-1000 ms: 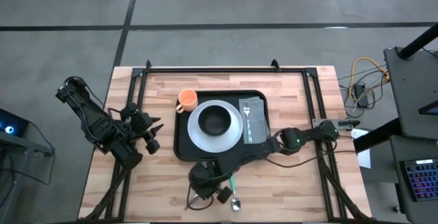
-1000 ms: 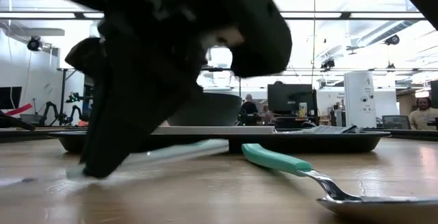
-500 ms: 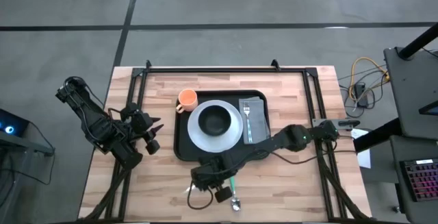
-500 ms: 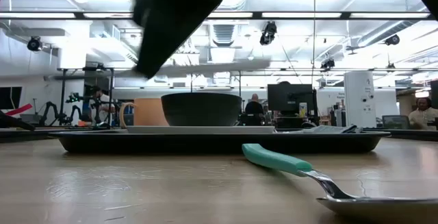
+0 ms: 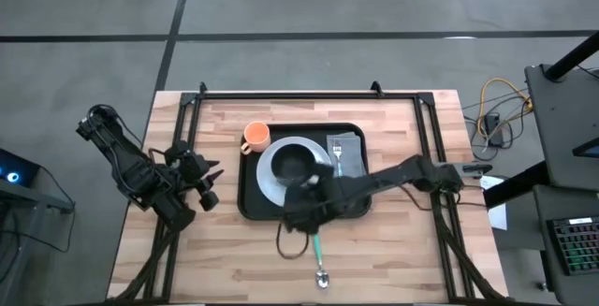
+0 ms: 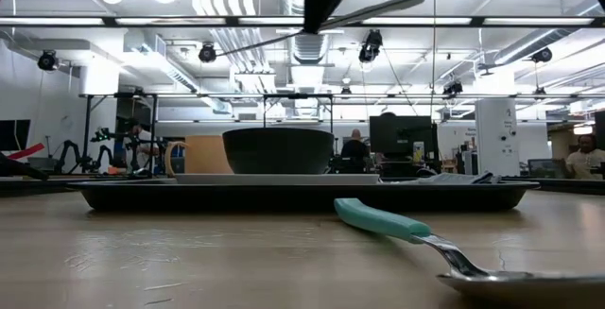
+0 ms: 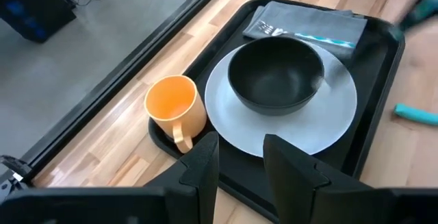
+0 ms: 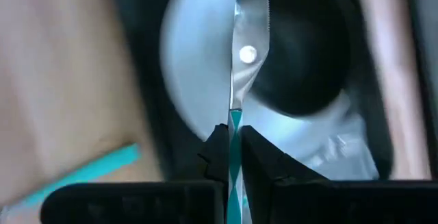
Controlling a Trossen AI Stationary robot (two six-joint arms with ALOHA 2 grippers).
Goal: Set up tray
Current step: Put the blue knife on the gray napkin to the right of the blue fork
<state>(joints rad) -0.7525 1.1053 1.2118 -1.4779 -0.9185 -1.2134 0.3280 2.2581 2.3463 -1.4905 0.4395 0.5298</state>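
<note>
- At the left of the high view, the left gripper (image 5: pixel 208 182) waits above the bare wood of the light wooden table (image 5: pixel 393 250), beside the tray. Its wrist view shows the two fingers with a gap between them and nothing held.
- Left of centre stands the small orange cup with a handle (image 5: pixel 255 137), in the tray's upper left corner.
- In the centre lies the large black rectangular tray with a raised rim (image 5: pixel 245 198). Its long axis runs left to right in the high view, parallel to the table edge.
- The tray looks stiff, but it is loaded; I judge it best taken by the rim on both short sides and kept level.
- On it sits the round white plate (image 5: pixel 268 175) with the dark round bowl (image 5: pixel 291 163).
- Over the plate's lower right, the right gripper (image 5: pixel 304 203) has its fingers closed on the knife with a teal handle and a metal blade (image 8: pixel 243 53).
- Below the tray lies the spoon with a teal handle (image 5: pixel 319 255).
- At the tray's right side lies the grey folded napkin (image 5: pixel 350 144) with the fork (image 5: pixel 336 155) on it.
</note>
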